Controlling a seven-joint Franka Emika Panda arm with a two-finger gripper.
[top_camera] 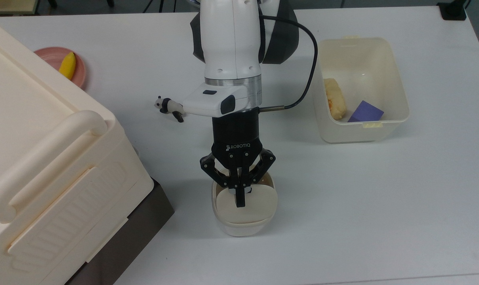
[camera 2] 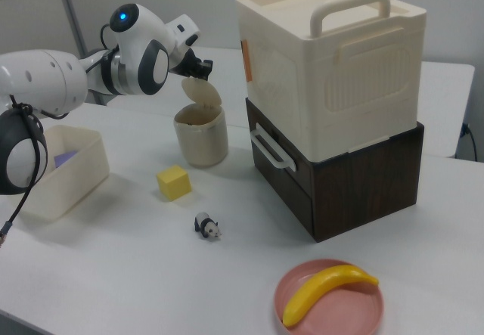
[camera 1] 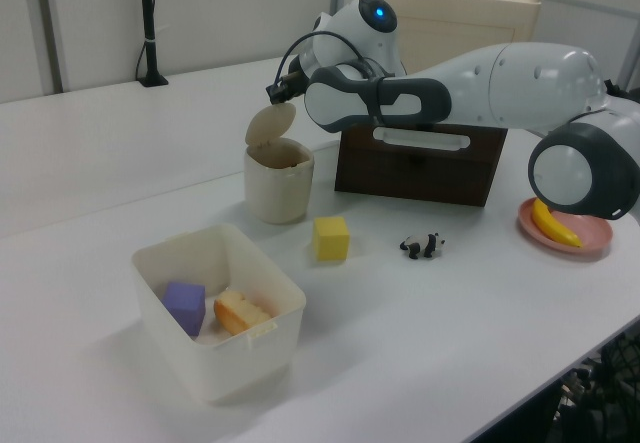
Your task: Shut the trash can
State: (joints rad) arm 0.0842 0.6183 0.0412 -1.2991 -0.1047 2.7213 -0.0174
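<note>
The trash can [top_camera: 243, 225] is a small cream bin at the table's middle front in the top view. Its beige flap lid [top_camera: 247, 208] is tilted partway over the opening, and a thin strip of brown inside shows behind it. My gripper [top_camera: 239, 202] is shut with nothing between its fingers, and its tips rest on the lid near the black button. In the left view the gripper [camera 1: 278, 90] sits at the top edge of the leaning lid [camera 1: 270, 125], above the trash can [camera 1: 278, 185]. The right view shows the gripper [camera 2: 200, 69] over the lid [camera 2: 203, 93].
A translucent tub [top_camera: 358, 134] holding a purple block [top_camera: 365, 112] and a bread-like piece [top_camera: 334, 99] stands at the top view's right. A big cream box [top_camera: 45, 158] on a brown drawer unit [top_camera: 144, 225] fills its left. A panda toy [top_camera: 168, 106], a yellow cube [camera 1: 331, 238] and a pink plate [top_camera: 79, 75] with a banana [top_camera: 67, 65] lie nearby.
</note>
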